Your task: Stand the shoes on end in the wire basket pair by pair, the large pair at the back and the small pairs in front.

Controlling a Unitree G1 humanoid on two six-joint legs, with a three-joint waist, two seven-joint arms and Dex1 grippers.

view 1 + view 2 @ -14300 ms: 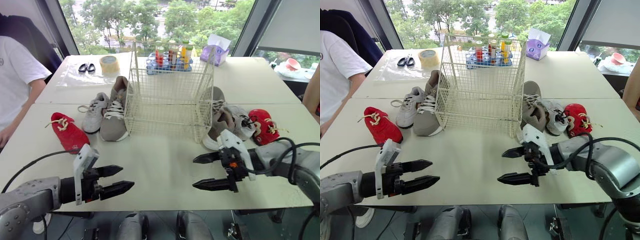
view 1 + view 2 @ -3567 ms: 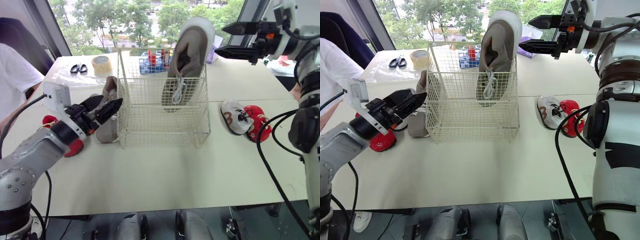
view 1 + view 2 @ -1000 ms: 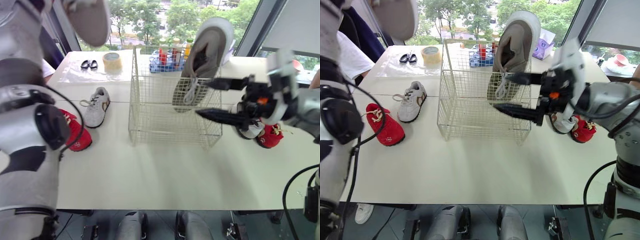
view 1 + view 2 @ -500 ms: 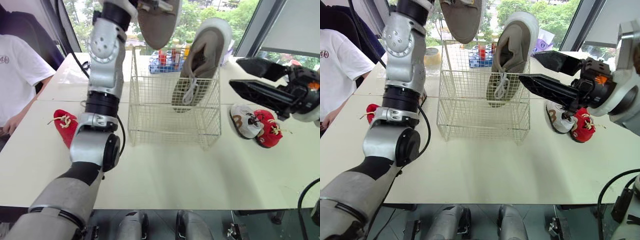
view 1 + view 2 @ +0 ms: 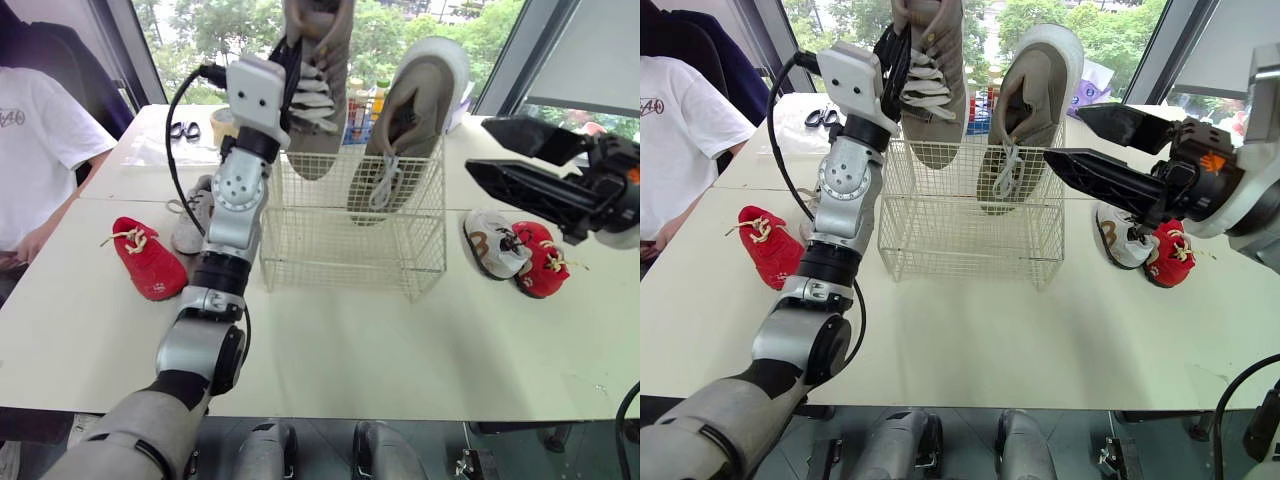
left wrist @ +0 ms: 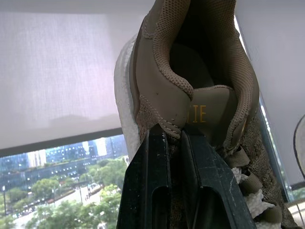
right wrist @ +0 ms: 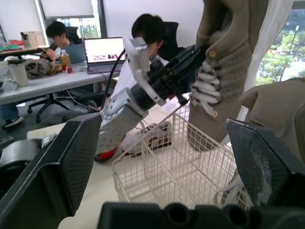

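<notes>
The left gripper [image 6: 172,136] is shut tight on the side of a tan shoe's opening, by the laces. One finger is inside the shoe and one is outside, pinching the side rim. The shoe hangs toe down with its laces facing near. Its toe dips just past the top rim of the basket [image 5: 350,250], on the left side.

A 2nd tan shoe [image 5: 415,100] stands on end in the right side of the basket, toe down and heel up. Its heel sticks out high over the rim.

The right gripper [image 5: 478,148] is to the right of the basket, near the 2nd tan shoe. Its 2 fingers are wide apart and hold nothing.

On the table [image 5: 330,340], a white shoe [image 5: 190,225] and a red shoe [image 5: 140,260] lie left of the basket. Another white shoe [image 5: 493,243] and red shoe [image 5: 540,260] lie touching each other on the right.
</notes>
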